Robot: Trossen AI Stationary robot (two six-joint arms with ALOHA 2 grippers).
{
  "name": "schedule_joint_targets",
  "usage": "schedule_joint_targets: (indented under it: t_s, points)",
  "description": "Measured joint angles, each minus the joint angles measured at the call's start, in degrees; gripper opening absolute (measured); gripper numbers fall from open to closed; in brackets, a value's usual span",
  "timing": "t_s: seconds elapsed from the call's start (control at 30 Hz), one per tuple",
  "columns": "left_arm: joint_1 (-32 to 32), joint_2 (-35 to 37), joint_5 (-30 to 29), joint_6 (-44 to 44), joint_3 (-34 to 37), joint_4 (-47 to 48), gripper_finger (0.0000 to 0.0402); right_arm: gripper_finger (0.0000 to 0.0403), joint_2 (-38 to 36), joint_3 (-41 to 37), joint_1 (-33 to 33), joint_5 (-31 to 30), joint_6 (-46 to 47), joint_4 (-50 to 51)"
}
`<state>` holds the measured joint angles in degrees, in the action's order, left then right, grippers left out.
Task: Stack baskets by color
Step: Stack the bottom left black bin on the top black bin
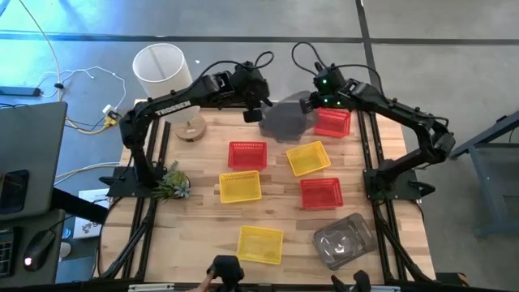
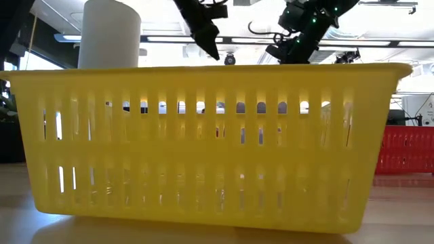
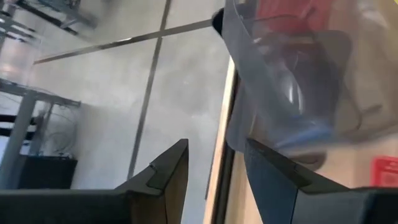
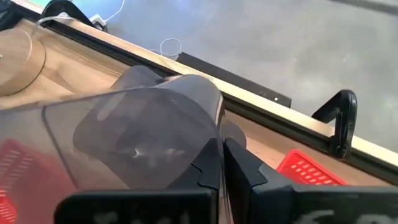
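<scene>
At the far side of the table (image 1: 203, 174), the right gripper (image 4: 222, 163) is pinched on the wall of a grey basket (image 1: 285, 119) held up in the air, while the left gripper (image 3: 214, 171) is open just beside it, holding nothing.

A robotics lab: a wooden bench (image 1: 203, 243) on bare concrete floor (image 1: 454, 49), loose cables (image 1: 81, 77), a monitor (image 1: 32, 154) beside it, ceiling strip lights (image 2: 169, 39).

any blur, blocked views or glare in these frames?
High view: the grey basket held up by the right gripper smears. Low view: a yellow basket fills the frame, backlit by ceiling lights. Left wrist view: the left gripper stands open, the basket beyond it streaked with blur.
</scene>
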<state>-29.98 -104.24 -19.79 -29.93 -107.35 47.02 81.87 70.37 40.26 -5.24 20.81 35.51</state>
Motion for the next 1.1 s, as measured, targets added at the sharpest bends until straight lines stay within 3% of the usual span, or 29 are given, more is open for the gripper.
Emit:
schedule_joint_targets:
  t_s: [0.37,0.63,1.1]
  points:
    - [-0.4,5.0,1.0,0.1,0.0,1.2,0.0131,0.0000,0.0,0.0,3.8,9.9,12.5,0.1]
    - [-0.4,8.9,0.7,-1.4,0.0,0.3,0.0131,0.0000,0.0,0.0,3.8,12.0,25.3,1.1]
    - [-0.4,13.8,0.7,-2.6,0.0,-0.1,0.0131,0.0000,6.4,0.0,0.9,11.6,36.0,1.6]
